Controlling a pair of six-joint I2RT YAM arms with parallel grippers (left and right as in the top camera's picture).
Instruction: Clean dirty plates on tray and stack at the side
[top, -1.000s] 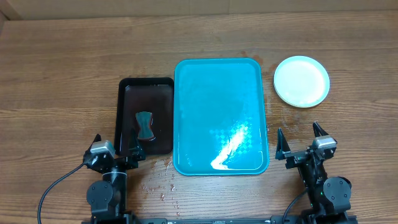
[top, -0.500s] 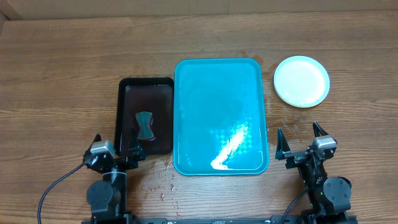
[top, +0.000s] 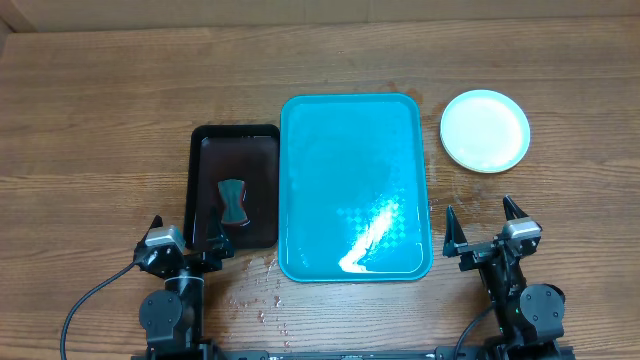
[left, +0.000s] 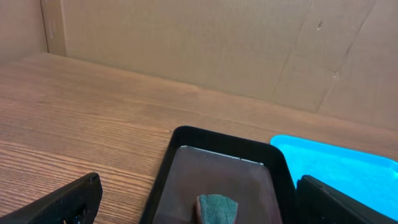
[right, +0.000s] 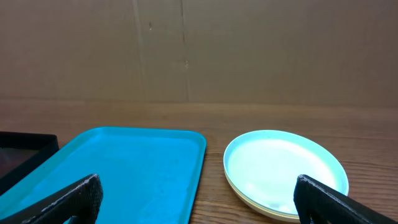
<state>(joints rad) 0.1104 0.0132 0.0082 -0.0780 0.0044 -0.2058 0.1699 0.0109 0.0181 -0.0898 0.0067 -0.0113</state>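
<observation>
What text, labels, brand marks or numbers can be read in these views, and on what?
None can be read in any view.
teal tray: plain, only a patch of glare.
black tray: no marking visible.
sponge: none.
stacked plates: blank.
cardboard wall: bare, no print.

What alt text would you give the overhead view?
Overhead view of a wooden table: a bare teal tray sits at centre, with pale plates stacked on the table to its right. Left of it, a black tray holds a sponge; the left gripper and right gripper sit open at the near edge.
</observation>
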